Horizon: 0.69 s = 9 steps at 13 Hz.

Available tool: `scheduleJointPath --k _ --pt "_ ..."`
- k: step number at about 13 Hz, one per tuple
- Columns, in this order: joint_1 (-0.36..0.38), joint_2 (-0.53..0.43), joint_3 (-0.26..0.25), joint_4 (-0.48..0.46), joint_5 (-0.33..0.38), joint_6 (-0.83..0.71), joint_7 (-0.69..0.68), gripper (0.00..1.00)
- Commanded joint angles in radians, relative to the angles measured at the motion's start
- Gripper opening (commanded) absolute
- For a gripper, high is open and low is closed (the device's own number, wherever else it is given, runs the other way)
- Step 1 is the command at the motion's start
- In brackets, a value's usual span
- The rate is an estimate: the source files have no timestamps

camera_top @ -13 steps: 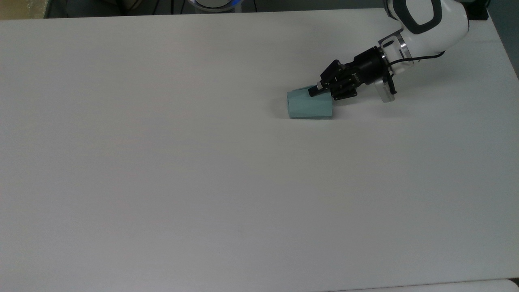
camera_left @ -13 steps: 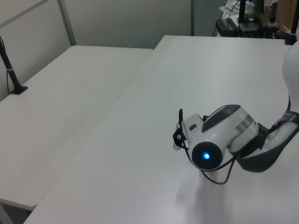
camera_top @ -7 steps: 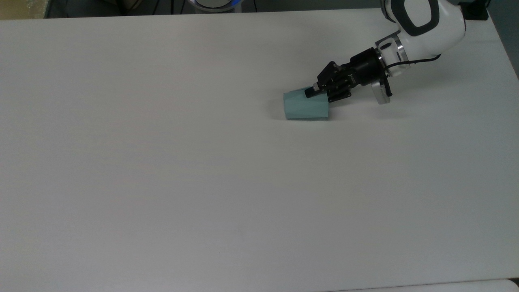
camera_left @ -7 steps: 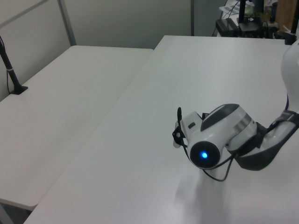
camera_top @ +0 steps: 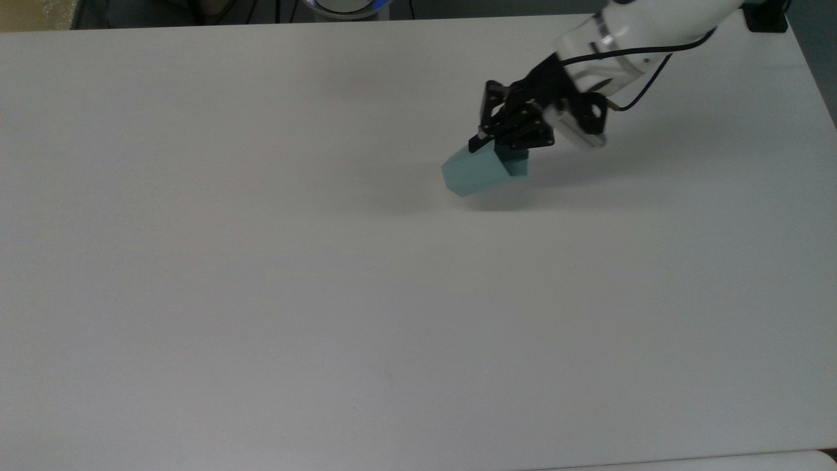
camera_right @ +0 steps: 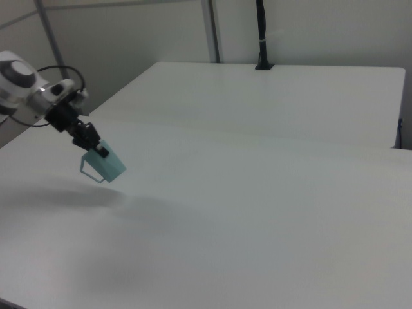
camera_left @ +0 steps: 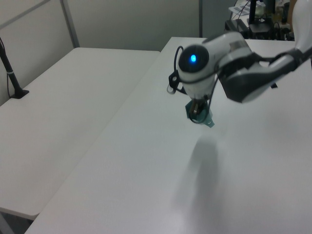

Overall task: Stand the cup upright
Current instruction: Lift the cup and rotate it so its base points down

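Observation:
The pale teal faceted cup [camera_top: 479, 173] hangs tilted above the white table [camera_top: 314, 294], its narrow base toward the top view's left and its shadow on the table below it. My gripper [camera_top: 498, 152] is shut on the cup's wall at the rim end, one finger outside and one inside. In the right view the cup [camera_right: 108, 165] hangs below the gripper [camera_right: 96, 150], base pointing down and to the right view's right. In the left view the cup [camera_left: 203, 117] peeks out beneath the white wrist, where the gripper [camera_left: 196, 108] is mostly hidden.
A second white table [camera_left: 63, 112] adjoins mine along the left view's left. A black post [camera_right: 261, 35] stands at its far end in the right view. Dark equipment [camera_left: 253, 24] sits beyond the table's far edge in the left view.
The arm has risen and swung, lifting the cup off the table where it lay on its side. The cup now hangs tilted, slightly further toward the top view's left.

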Motion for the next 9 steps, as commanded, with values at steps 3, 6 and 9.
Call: scheduleJointPath --k 3,6,9 --pt "-0.308 -0.294 0.009 -0.360 0.372 0.357 -0.251 0.00" --pt "-0.406 -0.391 0.009 -0.430 0.468 0.354 -0.450 0.00" --pt "-0.482 -0.480 0.007 -0.523 0.497 0.386 -0.554 0.00"
